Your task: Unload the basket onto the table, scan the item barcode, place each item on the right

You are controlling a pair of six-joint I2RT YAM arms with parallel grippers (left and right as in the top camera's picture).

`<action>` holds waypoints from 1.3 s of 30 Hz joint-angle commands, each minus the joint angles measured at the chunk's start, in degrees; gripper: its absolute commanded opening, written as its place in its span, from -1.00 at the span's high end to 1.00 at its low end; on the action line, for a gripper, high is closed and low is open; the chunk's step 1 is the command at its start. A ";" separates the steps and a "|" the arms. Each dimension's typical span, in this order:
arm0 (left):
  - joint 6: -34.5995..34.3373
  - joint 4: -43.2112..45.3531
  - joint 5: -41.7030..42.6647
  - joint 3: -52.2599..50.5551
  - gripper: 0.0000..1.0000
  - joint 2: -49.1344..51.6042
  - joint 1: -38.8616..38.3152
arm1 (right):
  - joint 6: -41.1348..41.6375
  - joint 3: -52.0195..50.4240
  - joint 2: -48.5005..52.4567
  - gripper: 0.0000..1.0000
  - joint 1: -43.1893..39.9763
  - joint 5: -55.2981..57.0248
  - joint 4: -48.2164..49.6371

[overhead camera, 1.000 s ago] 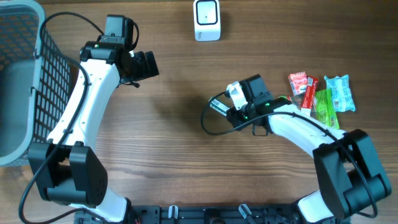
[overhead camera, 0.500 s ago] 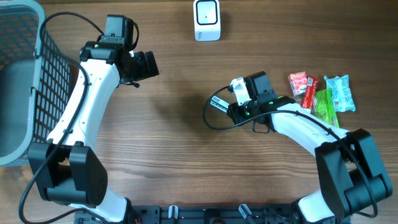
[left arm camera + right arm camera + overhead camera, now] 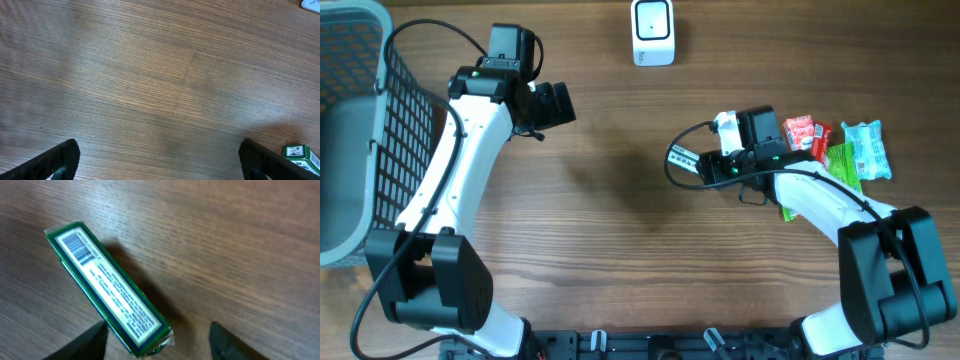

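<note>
A green box (image 3: 107, 287) is being shown lying flat on the wooden surface (image 3: 620, 220), nearer the robot than the barcode scanner (image 3: 653, 32), slightly to its right and well apart from it. The box's white label is being presented face up, with the barcode at the end pointing away from the right gripper (image 3: 700, 163). That gripper is being held spread around the box's near end without pinching it. A clear gap is being left on one side, and contact on the other cannot be told. The left gripper (image 3: 560, 103) is being held fully spread and empty over bare wood, to the scanner's left. A mesh basket (image 3: 405, 110) is being seen far to the scanner's left, and a cluster of snack packets (image 3: 868, 150) to its right.
</note>
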 commanded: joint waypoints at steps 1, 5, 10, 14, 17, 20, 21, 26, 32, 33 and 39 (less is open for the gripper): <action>0.26 0.13 -0.55 -0.11 -1.00 0.33 0.07 | -2.78 0.74 -0.90 -0.41 -0.24 0.44 1.33; 0.26 0.13 -0.55 -0.11 -1.00 0.33 0.07 | -2.78 0.74 -0.90 -0.41 -1.01 0.46 1.79; 0.26 0.13 -0.55 -0.11 -1.00 0.33 0.07 | 0.72 0.74 -0.17 -0.41 -1.11 4.81 2.25; 0.26 0.13 -0.55 -0.11 -1.00 0.33 0.07 | 0.63 0.74 1.97 -0.47 -1.11 4.44 2.86; 0.26 0.13 -0.55 -0.11 -1.00 0.33 0.07 | 0.44 0.83 0.83 -0.47 -1.11 2.71 3.93; 0.26 0.13 -0.55 -0.11 -1.00 0.33 0.07 | -2.36 1.09 -1.99 -0.47 -1.11 -6.38 4.35; 0.26 0.13 -0.55 -0.11 -1.00 0.33 0.07 | -4.35 1.09 -2.62 -0.47 -1.09 -8.00 4.33; 0.26 0.13 -0.55 -0.11 -1.00 0.33 0.07 | -16.33 0.98 -0.72 -0.40 -1.09 -7.78 1.77; 0.26 0.13 -0.55 -0.11 -1.00 0.33 0.07 | -23.89 0.98 4.85 -0.40 -1.03 -6.34 6.21; 0.26 0.13 -0.55 -0.11 -1.00 0.33 0.07 | -24.00 0.98 5.25 -0.40 -0.85 -6.64 7.19; 0.26 0.13 -0.55 -0.11 -1.00 0.33 0.07 | -25.55 0.98 7.10 -0.29 1.57 -6.62 9.73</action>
